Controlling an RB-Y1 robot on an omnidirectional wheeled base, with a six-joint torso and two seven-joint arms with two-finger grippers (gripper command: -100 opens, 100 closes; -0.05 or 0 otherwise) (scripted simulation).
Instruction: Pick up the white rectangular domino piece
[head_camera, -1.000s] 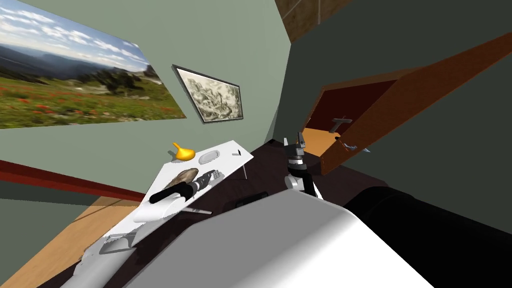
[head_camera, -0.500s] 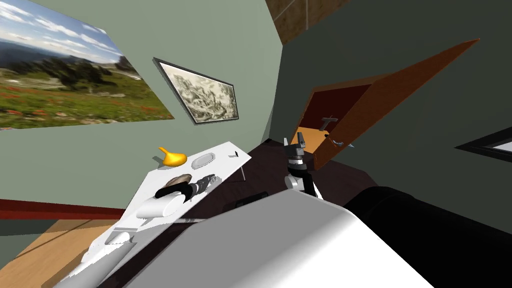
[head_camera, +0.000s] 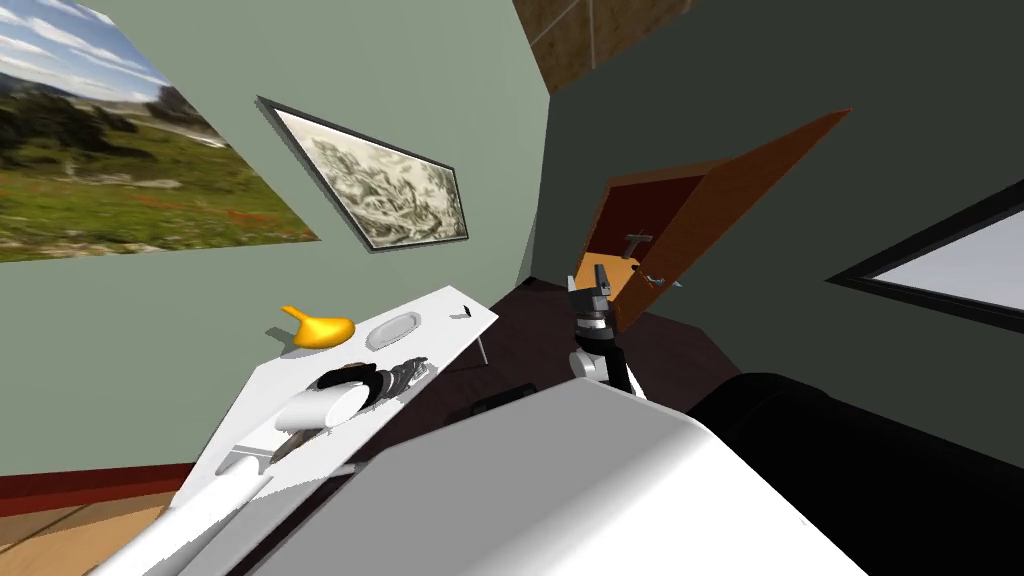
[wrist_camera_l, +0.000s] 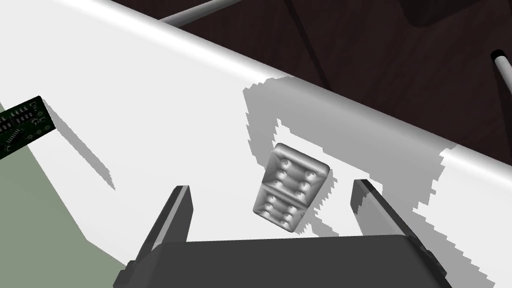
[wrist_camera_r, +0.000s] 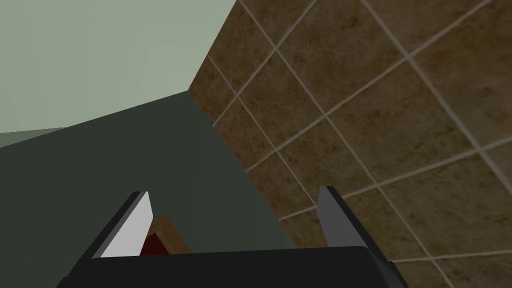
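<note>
Domino piece (wrist_camera_l: 291, 187): one, white-grey, rectangular, two halves divided by a groove, each with dimpled pips; it lies flat on the white table (wrist_camera_l: 150, 100), close to the table's near edge and beside the shadow cast by the hand above. Left gripper (wrist_camera_l: 271, 186): it hangs over the piece with its fingers (wrist_camera_l: 181, 210) spread apart, one on either side of the domino and neither touching it; the piece sits skewed to the line of the fingers and closer to one of them. Circuit board (wrist_camera_l: 22, 125): one, dark green, on the same tabletop, well apart from the domino, at the far edge by the grey-green wall. Table leg (wrist_camera_l: 200, 10): a thin grey bar seen past the near edge, over the dark brown floor (wrist_camera_l: 400, 75). In the head view, further along the tabletop: an orange gourd-shaped object (head_camera: 318, 328), a pale oval dish (head_camera: 393, 328) just beside it, and a small dark item (head_camera: 461, 314) near the far corner. Right gripper (head_camera: 597, 280): raised ahead of the chest, well apart from the table, fingers held apart and holding nothing. Brown door (head_camera: 740, 190): open, beyond the right gripper.
</note>
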